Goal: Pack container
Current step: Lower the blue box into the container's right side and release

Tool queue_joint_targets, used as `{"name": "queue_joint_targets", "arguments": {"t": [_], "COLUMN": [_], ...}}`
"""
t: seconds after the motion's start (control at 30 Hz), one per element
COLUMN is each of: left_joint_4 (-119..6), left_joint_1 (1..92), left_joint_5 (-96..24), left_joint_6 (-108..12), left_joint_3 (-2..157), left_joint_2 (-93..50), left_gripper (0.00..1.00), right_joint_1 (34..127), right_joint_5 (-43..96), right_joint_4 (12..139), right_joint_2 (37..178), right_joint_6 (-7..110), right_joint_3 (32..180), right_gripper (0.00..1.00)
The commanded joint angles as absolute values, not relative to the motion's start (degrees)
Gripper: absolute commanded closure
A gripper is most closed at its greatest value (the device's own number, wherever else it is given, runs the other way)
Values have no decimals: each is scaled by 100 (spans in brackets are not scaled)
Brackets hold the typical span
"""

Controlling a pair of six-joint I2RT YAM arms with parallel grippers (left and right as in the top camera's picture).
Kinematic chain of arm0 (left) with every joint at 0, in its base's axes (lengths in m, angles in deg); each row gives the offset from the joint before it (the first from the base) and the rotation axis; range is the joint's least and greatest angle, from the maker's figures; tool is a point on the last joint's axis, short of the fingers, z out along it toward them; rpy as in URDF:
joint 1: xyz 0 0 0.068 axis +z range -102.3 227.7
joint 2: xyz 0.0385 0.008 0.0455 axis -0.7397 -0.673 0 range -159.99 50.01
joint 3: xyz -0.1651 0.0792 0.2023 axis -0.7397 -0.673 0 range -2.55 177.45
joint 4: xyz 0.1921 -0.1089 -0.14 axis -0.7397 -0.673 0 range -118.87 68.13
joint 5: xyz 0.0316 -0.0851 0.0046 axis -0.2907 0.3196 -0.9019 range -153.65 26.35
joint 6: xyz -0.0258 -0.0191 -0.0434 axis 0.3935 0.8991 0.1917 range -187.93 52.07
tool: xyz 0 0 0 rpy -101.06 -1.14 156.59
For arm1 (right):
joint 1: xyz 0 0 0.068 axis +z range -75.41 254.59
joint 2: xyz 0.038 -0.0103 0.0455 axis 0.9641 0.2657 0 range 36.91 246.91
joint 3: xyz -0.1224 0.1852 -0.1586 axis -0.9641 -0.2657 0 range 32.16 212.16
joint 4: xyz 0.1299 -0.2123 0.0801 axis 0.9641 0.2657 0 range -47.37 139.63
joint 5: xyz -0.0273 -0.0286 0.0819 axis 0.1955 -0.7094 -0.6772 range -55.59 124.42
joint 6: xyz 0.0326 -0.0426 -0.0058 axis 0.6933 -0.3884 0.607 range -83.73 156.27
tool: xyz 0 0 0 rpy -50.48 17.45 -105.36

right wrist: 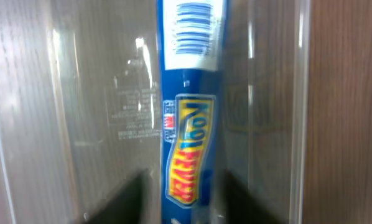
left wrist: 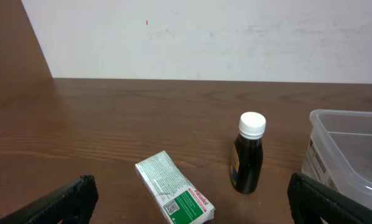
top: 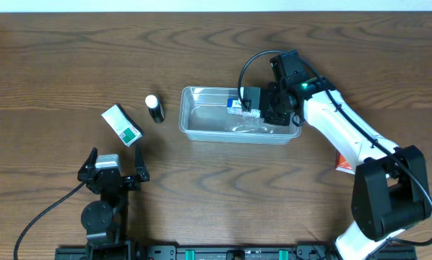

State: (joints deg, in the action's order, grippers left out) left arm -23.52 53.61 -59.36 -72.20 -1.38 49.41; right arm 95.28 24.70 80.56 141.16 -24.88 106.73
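On a dark, wood-grained table (top: 57,72), we see the container (top: 201,115), a clear, shallow plastic tub with rounded corners and a raised rim. It lies lengthwise just right of centre. The right gripper (top: 258,108) reaches into its right end from the white-shelled arm. The black fingers are pinched on the narrow sides of a blue-and-white carton (top: 241,105), which sits inside the tub's walls.

From the right wrist, the carton (right wrist: 189,143) is a long, slim glossy box with yellow and red lettering and a barcode on a white panel. Behind it are the tub's transparent walls (right wrist: 93,112), streaked with reflections. We cannot tell whether the carton touches the tub's floor.

The left gripper (top: 113,165) sits low at the table's near-left edge, well apart from the container. Its two black fingers (left wrist: 61,202) are spread wide with nothing between them.

Ahead of it lies a small white-and-green cardboard box (left wrist: 173,190), flat and angled. Beyond it a small dark bottle (left wrist: 248,152) with a white screw cap stands upright just beside the tub's left end (left wrist: 354,149).

An orange-red packet (top: 344,165) shows partly from beneath the right arm.
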Motion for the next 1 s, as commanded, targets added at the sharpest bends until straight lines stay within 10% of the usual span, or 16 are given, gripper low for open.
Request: {"name": "queue_joint_targets", "arguments": {"t": [0.0, 0.97], "left_joint_4": [-2549, -2549], "left_joint_1": [5390, 5390], "left_joint_5": [-5872, -5870], "left_joint_6": [-7172, -7172], "left_joint_3": [-232, -232], "left_joint_2": [4972, 4972], "left_gripper": [2, 2], "right_joint_1": [9489, 10203], "right_joint_5": [2452, 2450], "right_joint_4": [8058, 8504], "right_joint_2": [14177, 13034], "right_joint_6": [-2505, -746], "right_joint_3": [10710, 10712], "right_gripper": [32, 37]}}
